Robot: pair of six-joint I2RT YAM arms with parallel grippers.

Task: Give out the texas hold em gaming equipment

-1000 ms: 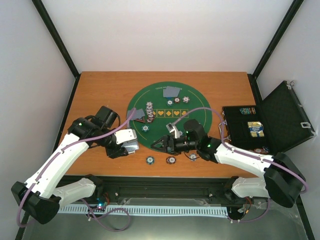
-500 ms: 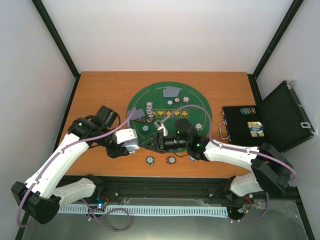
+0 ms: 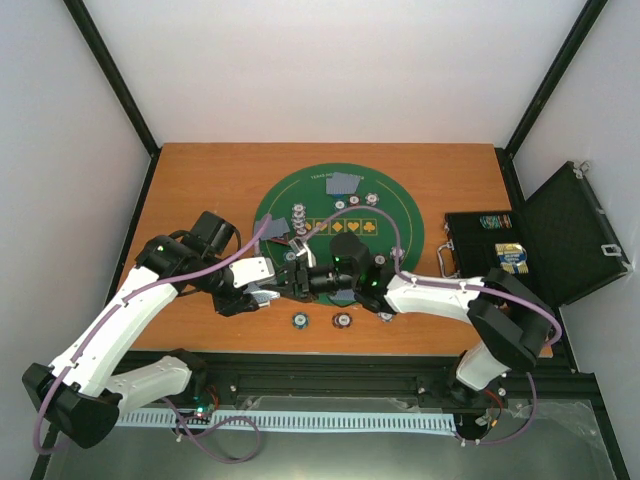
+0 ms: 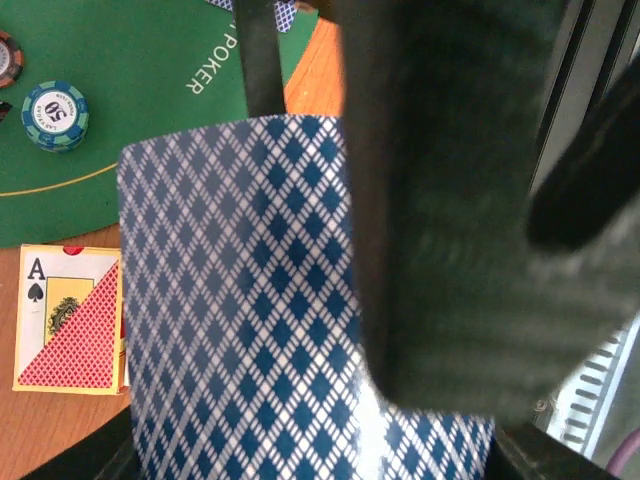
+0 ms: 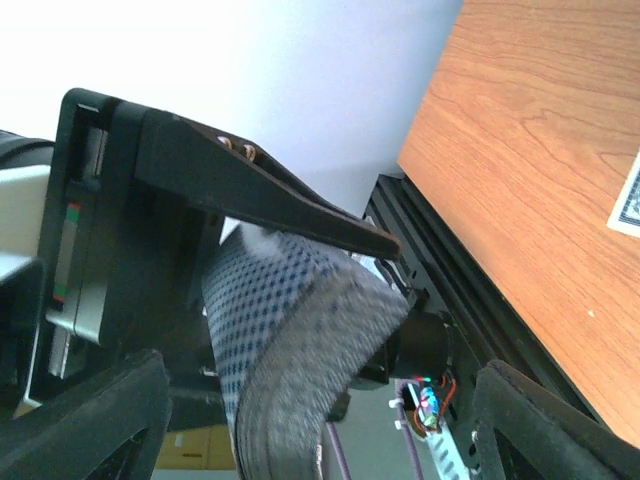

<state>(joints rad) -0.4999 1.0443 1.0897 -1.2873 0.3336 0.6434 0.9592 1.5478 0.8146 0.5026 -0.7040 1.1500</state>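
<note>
A: Entry: where are the cards at this moment?

B: The deck (image 4: 250,300) is in the left gripper (image 3: 258,290), clamped shut across it, one dark finger lying over the diamond-patterned back. It is held off the table (image 3: 200,180), just beside the near-left rim of the green mat (image 3: 400,235).

A: And the right gripper (image 3: 286,281)?

B: It is reaching across to the left one with its jaws wide apart. In its wrist view the deck's edge sits between its two fingers (image 5: 90,420) with a gap on each side, so it straddles the deck and grips nothing.

A: Why that arrangement?

B: My reading is that the left arm serves as the holder, presenting the deck steady at a fixed spot, while the right arm draws cards off and carries them to places on the mat. One arm alone could not peel a single card from a stack.

A: How far along is the distribution?

B: Partly, I judge. A pair of face-down cards (image 3: 345,182) lies at the far side of the mat with chips beside it; more chips stand at the mat's left, and two chips (image 3: 299,320) lie on bare wood near the front edge. The black case (image 3: 570,235) sits open at the right.

A: Risk on the next move?

B: The jaws could close on several cards instead of one — the stack is thick and its edges look slightly fanned. Whether the right fingers touch it yet, I cannot tell
</note>
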